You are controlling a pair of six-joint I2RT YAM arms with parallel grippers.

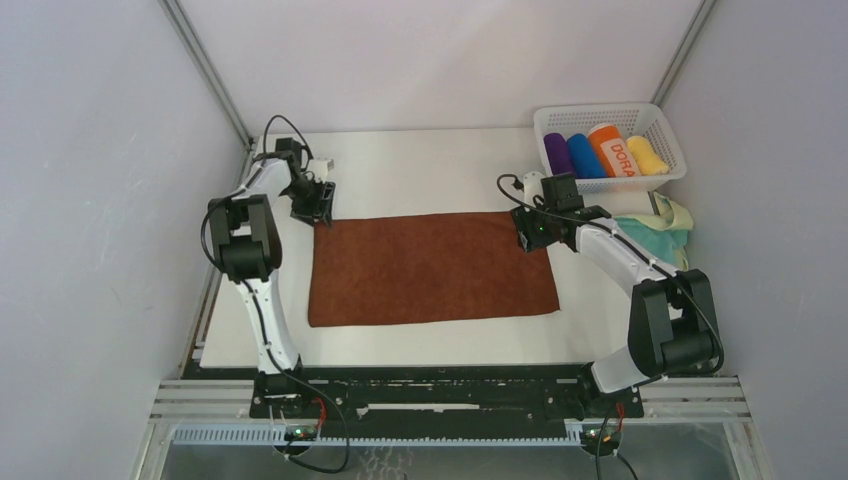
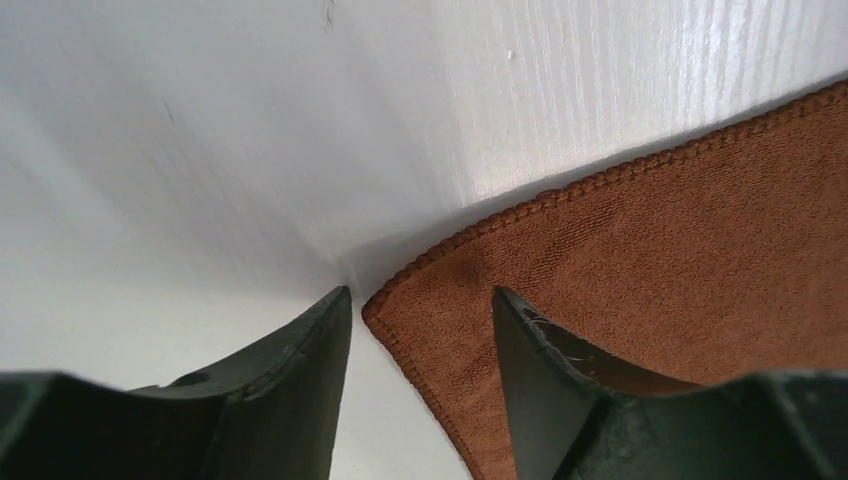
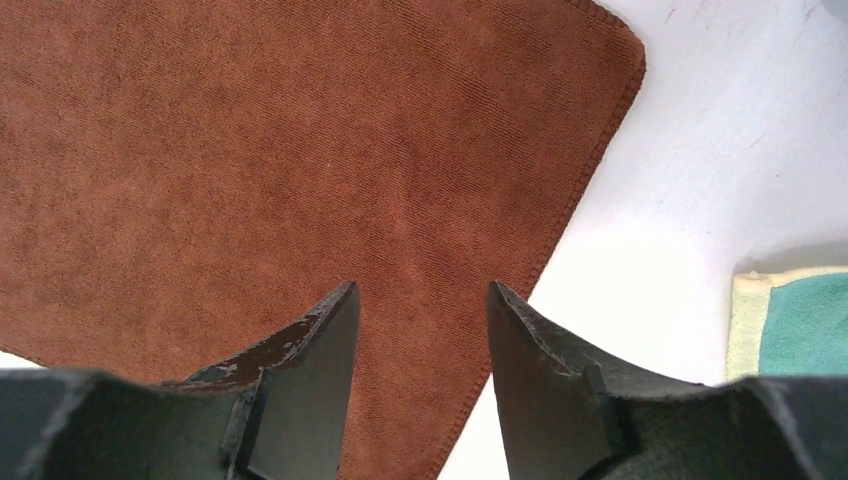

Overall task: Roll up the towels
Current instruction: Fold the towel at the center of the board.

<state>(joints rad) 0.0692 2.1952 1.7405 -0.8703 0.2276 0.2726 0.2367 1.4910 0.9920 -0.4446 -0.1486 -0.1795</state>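
We saw plain white walls [image 1: 100, 200] closing in a white desk [image 1: 420, 165] on three sides, its top showing a fine wood-like grain in the left wrist view.

The largest thing on the desk was the rust-brown oblong terry towel [image 1: 430, 268]. It lay spread flat in the middle with its long side running left to right, and nothing rested on it.

At the far right corner stood a white plastic lattice basket [image 1: 545, 125], well apart from that towel. Just in front of the basket, at the desk's right edge, lay the teal terry towel [image 1: 662, 228] in a loose crumpled heap, its pale yellow-cream side showing along the top. The right arm's forearm crossed partly in front of it.

The left pincer [image 1: 318, 212] hung at the brown towel's far left corner. Its jaws stood apart and held nothing, one finger [image 2: 290, 380] over bare desk and the other over the cloth. The right pincer [image 1: 528, 238] hung over the far right end of the same towel, likewise parted and empty. We could not tell whether the left one touched the cloth; the right one did not.

Inside the basket four rolled cloths lay side by side: purple [image 1: 557, 152], blue [image 1: 585, 155], orange lettered "DORA" [image 1: 612, 148] and bright yellow [image 1: 647, 155].
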